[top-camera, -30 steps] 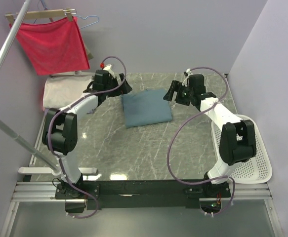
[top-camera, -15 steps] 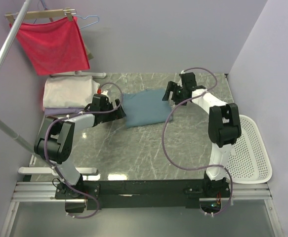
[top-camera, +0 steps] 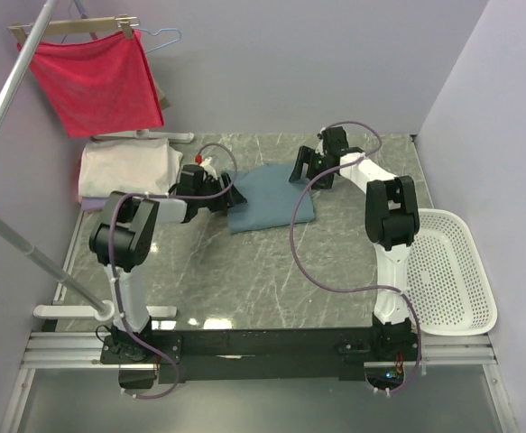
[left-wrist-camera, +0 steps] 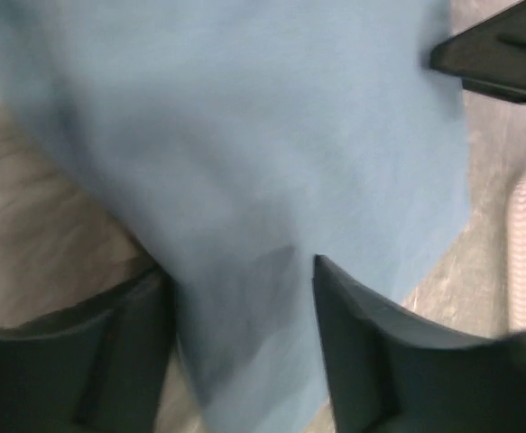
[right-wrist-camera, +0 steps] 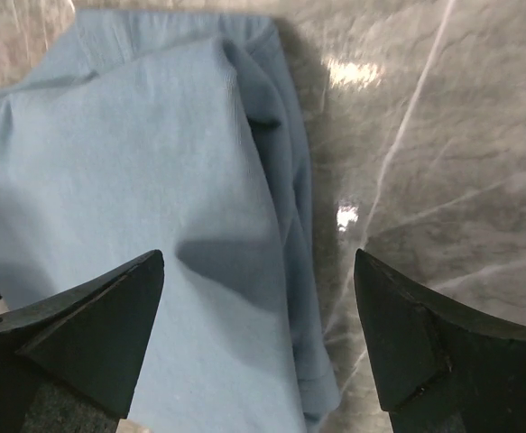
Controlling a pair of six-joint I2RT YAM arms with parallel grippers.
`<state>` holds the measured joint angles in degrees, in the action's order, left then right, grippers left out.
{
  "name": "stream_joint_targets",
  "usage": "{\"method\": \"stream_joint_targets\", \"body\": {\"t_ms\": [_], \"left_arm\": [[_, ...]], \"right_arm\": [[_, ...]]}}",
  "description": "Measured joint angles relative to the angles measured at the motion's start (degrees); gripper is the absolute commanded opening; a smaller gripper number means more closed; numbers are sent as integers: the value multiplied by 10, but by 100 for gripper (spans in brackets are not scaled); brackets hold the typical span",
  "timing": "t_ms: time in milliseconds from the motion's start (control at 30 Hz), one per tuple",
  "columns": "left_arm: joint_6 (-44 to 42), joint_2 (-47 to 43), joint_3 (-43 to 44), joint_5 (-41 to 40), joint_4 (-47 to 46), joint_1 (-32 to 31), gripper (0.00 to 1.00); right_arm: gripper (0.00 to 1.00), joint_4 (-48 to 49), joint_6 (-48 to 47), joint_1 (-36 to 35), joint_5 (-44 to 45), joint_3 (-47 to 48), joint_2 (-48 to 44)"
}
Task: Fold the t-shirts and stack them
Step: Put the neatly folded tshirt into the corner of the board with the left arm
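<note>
Jaws stand apart on both: left gripper (left-wrist-camera: 237,271) straddles the left edge of the folded teal t-shirt (top-camera: 267,197); right gripper (right-wrist-camera: 258,262) hangs over its far right corner, on the marble table (top-camera: 244,271).

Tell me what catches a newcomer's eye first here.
The folded teal-blue t-shirt lies mid-way across the marble table, with the left gripper at its left edge and the right gripper at its far right corner, both open. Next comes the red cloth hanging at the far left, a cream folded stack below it.
</note>
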<state>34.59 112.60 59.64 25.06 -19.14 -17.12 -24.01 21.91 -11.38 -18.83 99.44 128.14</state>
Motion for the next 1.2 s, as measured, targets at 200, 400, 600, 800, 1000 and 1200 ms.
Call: {"method": "stream_joint_targets", "body": {"t_ms": [200,400,600,800,1000,1200], "left_arm": [[46,87,54,70,-52,-21,1],[53,103,88,91,-28,-27,1],[-51,89,233,9,197,-23,1],[-167,19,353,-83,364,23,1],[-243,-7,447,-149,447,111,1],[-283,-7,477,-220,491,209,1]], "right_arm": [[92,0,-3,0,-29,3,8],[92,15,-3,0,-42,-4,8],[92,77,12,0,-51,-90,-38],[92,102,30,-9,-70,-135,-63],[93,101,29,-30,-74,-135,-63],[93,96,29,-46,-75,-132,-62]]}}
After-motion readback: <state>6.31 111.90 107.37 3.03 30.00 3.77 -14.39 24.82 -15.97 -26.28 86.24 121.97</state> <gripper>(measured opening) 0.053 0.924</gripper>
